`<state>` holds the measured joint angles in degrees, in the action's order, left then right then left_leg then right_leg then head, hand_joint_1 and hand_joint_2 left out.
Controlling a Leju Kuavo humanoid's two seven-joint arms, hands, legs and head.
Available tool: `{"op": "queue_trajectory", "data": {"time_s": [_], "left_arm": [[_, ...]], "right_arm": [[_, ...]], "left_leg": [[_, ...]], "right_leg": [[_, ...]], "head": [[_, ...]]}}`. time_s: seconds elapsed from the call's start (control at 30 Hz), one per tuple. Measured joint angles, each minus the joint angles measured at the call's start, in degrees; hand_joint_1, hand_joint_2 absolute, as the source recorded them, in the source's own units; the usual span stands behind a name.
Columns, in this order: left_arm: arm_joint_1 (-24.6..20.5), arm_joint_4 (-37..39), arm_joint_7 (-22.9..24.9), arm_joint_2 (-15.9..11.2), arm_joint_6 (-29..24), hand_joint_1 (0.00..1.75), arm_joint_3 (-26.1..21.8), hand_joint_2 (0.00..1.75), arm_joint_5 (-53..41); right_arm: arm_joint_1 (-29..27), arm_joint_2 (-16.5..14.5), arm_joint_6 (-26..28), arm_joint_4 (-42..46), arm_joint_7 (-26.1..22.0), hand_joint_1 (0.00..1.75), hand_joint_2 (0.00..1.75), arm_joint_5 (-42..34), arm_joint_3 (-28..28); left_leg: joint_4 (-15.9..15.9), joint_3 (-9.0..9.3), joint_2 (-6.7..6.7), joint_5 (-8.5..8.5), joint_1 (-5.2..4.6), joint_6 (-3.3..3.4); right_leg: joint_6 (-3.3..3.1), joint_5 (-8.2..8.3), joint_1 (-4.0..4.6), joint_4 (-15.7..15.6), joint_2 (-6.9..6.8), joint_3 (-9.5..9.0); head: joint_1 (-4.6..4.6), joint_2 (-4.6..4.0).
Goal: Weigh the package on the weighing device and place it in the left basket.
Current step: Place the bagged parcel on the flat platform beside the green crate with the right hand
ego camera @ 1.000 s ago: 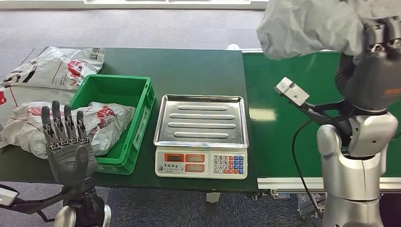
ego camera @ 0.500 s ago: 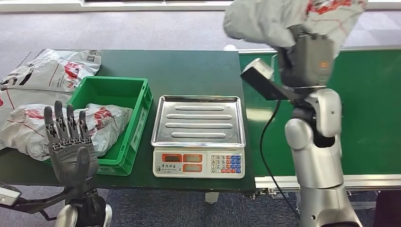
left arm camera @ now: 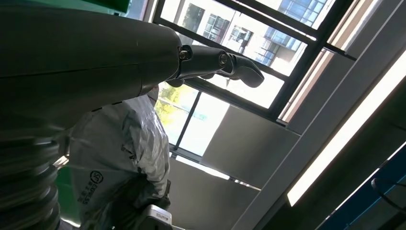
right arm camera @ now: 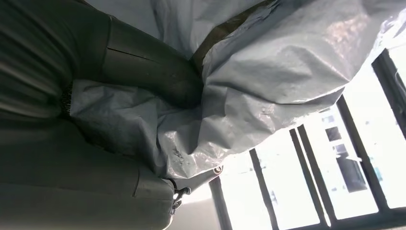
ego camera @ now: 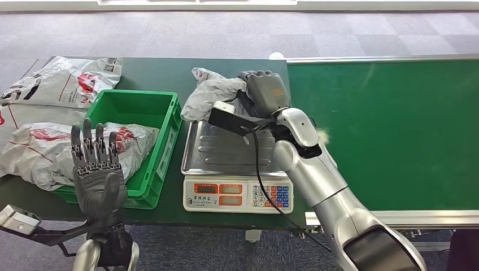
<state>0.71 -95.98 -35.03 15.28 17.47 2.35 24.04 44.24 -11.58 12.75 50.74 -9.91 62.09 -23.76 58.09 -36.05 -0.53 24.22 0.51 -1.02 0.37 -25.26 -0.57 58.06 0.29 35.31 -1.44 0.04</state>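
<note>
**Package held at the far edge of the scale**

Where the dark green bench [ego camera: 226, 79] meets the brighter green conveyor [ego camera: 395, 124], the room around me is grey carpeted floor, and my wrist views look up at tall windows and a lit ceiling strip. On the bench sits the weighing device [ego camera: 238, 169] with its ribbed steel tray, three red displays and a keypad facing me. Just to its left stands the green basket [ego camera: 164, 141], with one grey package [ego camera: 79, 149] draped over its near left wall, partly inside and partly out on the bench. More flat packages [ego camera: 62, 82] lie at the bench's far left corner.

My right arm reaches forward and inward over the scale tray. My right robot hand [ego camera: 262, 90] grips the crumpled grey package [ego camera: 212, 96], which hangs at the tray's far left corner; I cannot tell whether it touches the tray. In the right wrist view the plastic is bunched tight between thumb and fingers [right arm camera: 158, 79].

My left robot hand [ego camera: 97, 175] stands upright in front of the basket's near left corner, fingers straight and spread, holding nothing.
</note>
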Motion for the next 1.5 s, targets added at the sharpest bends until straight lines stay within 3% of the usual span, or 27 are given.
{"op": "queue_trajectory", "data": {"time_s": [0.33,0.37,0.43,0.47,0.5,0.57,0.83,1.27,1.4,1.5], "left_arm": [[0.1,0.2,0.1,0.0,0.0,0.00,0.5,1.75,0.0],[0.1,0.2,0.1,0.0,0.0,0.00,0.5,1.75,0.0],[0.1,0.3,0.1,0.0,0.0,0.00,0.5,1.75,0.0],[0.1,0.3,0.1,0.0,0.0,0.00,0.5,1.75,0.0],[0.1,0.3,0.1,0.0,0.0,0.00,0.5,1.75,0.0],[0.1,0.3,0.0,-0.1,0.0,0.00,0.6,1.75,-0.1],[0.2,0.3,-0.7,-0.4,-0.2,0.00,0.9,1.75,-0.7],[0.2,0.4,-1.1,-0.8,-0.3,0.00,1.0,1.75,-1.2],[0.3,0.3,-1.5,-0.9,-0.5,0.00,1.0,1.75,-1.7],[0.3,0.3,-1.6,-0.9,-0.5,0.00,1.0,1.75,-2.2]], "right_arm": [[1.9,-2.3,0.6,-6.2,-0.7,1.75,1.75,-1.3,-1.6],[1.9,-2.4,0.6,-6.5,-0.7,1.50,1.75,-1.3,-1.7],[1.9,-2.5,0.4,-6.9,-1.0,0.62,1.75,-1.4,-1.8],[1.9,-2.5,0.2,-7.0,-1.4,0.19,1.31,-1.7,-1.9],[1.9,-2.5,-0.2,-7.2,-2.0,0.00,0.87,-2.2,-2.0],[1.7,-2.5,-2.0,-7.4,-4.1,0.00,0.00,-4.6,-2.2],[0.4,-1.6,-15.0,-5.2,-13.7,0.00,0.00,-22.8,-1.9],[-0.2,0.5,-19.7,-1.3,-14.6,0.00,0.00,-27.9,-0.8],[-0.3,0.9,-26.4,-1.3,-15.1,0.00,0.00,-34.6,0.2],[-0.2,1.2,-35.8,-2.5,-12.6,0.00,0.00,-42.8,1.7]], "left_leg": [[0.0,0.00,0.01,0.00,0.00,0.00],[0.0,0.00,0.01,0.00,0.00,0.00],[0.0,0.00,0.01,0.00,0.00,0.00],[0.0,0.00,0.01,0.00,0.00,0.00],[0.0,0.00,0.01,0.00,0.00,0.00],[0.0,0.00,0.01,0.00,0.00,0.00],[0.0,0.00,0.02,0.00,0.00,0.00],[0.0,0.02,0.08,0.00,-0.01,0.00],[0.0,0.01,0.08,0.00,-0.01,0.00],[0.0,0.01,0.08,0.01,-0.01,0.00]], "right_leg": [[-0.01,0.01,0.01,0.0,-0.01,0.01],[-0.01,0.01,0.01,0.0,-0.01,0.01],[-0.01,0.00,0.01,0.0,-0.01,0.01],[-0.01,0.00,0.01,0.0,-0.01,0.01],[-0.01,0.00,0.01,0.0,-0.01,0.02],[-0.01,0.00,0.00,0.0,-0.01,0.02],[-0.01,0.00,0.00,0.0,0.00,0.06],[-0.01,0.01,0.00,0.0,0.01,0.07],[-0.01,0.01,0.00,0.0,0.01,0.07],[-0.01,0.01,-0.01,0.0,0.01,0.06]], "head": [[0.00,0.00],[0.00,0.00],[0.00,0.00],[0.00,0.00],[0.00,0.00],[0.00,0.00],[0.00,0.00],[0.00,0.00],[0.00,0.00],[0.00,0.00]]}}
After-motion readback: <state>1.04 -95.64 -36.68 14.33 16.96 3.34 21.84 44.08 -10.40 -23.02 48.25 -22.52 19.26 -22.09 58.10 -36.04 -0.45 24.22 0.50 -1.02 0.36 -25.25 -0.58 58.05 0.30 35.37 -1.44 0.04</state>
